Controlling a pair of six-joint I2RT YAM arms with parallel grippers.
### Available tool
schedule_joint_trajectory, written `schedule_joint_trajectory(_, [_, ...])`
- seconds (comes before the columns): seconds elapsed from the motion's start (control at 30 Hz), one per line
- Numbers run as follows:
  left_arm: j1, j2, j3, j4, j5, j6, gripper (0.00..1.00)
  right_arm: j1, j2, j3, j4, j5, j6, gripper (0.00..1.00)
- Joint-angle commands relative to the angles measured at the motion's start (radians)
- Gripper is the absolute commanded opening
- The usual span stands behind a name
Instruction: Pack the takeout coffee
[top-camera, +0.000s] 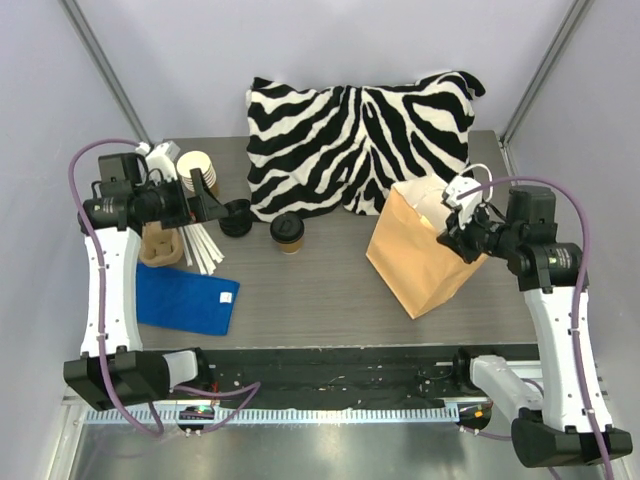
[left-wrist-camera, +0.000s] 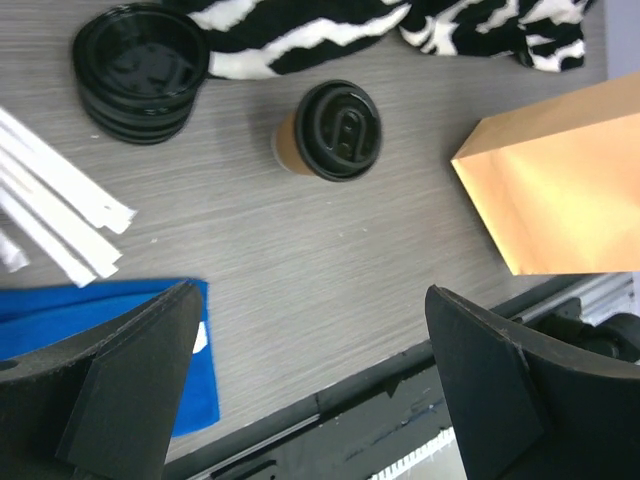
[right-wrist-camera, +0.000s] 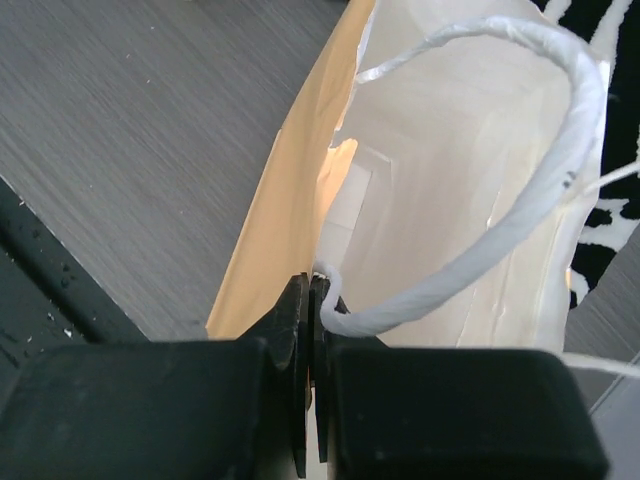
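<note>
Grey tabletop (top-camera: 320, 290) backed by one zebra cushion (top-camera: 350, 140). Near the left edge the left pincer (top-camera: 207, 193) hangs spread beside one cup stack (top-camera: 195, 170) and one lid stack (top-camera: 236, 218). Best it grips the one lidded coffee (top-camera: 287, 230), standing mid-tabletop, below the lid and upright. Toward the right edge, the right pincer (top-camera: 455, 225) pinches the rim of the one paper bag (top-camera: 420, 260).

A zebra-striped pillow (top-camera: 360, 140) lies at the far side of the gray tabletop (top-camera: 320, 290). A stack of black lids (top-camera: 236, 218) sits by its left corner. Further left are stacked paper cups (top-camera: 197, 168) (brown and white, no lids), a brown cardboard tray (top-camera: 158, 245) and white wrapped straws (top-camera: 205, 250). A blue cloth (top-camera: 185, 300) lies nearer, just beside the straws.
</note>
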Motion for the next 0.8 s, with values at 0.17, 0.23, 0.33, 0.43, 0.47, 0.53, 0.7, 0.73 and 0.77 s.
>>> schedule_joint_trajectory(0.17, [0.129,0.141,0.221,-0.220,-0.072,0.225,1.00,0.196,0.030,-0.098,0.294,0.231,0.282,0.01])
schedule_joint_trajectory(0.23, [0.158,0.170,0.261,-0.269,-0.072,0.279,1.00,0.225,0.052,-0.098,0.314,0.245,0.339,0.08])
schedule_joint_trajectory(0.33, [0.185,0.222,0.310,-0.316,-0.093,0.351,1.00,0.225,0.064,-0.089,0.333,0.224,0.373,0.35])
schedule_joint_trajectory(0.43, [0.203,0.257,0.342,-0.344,-0.156,0.417,1.00,0.228,0.072,-0.049,0.325,0.211,0.410,0.62])
schedule_joint_trajectory(0.47, [0.203,0.271,0.350,-0.352,-0.173,0.461,1.00,0.230,0.076,-0.035,0.315,0.208,0.427,0.66])
schedule_joint_trajectory(0.53, [0.211,0.312,0.379,-0.381,-0.214,0.515,1.00,0.228,0.084,0.017,0.298,0.202,0.439,0.82])
schedule_joint_trajectory(0.7, [0.237,0.392,0.466,-0.404,-0.286,0.616,1.00,0.230,0.095,0.152,0.229,0.196,0.477,0.89])
schedule_joint_trajectory(0.73, [0.238,0.415,0.476,-0.404,-0.309,0.610,1.00,0.230,0.093,0.169,0.221,0.198,0.479,0.89])
schedule_joint_trajectory(0.77, [0.238,0.429,0.483,-0.408,-0.308,0.601,0.98,0.228,0.093,0.186,0.207,0.201,0.485,0.89])
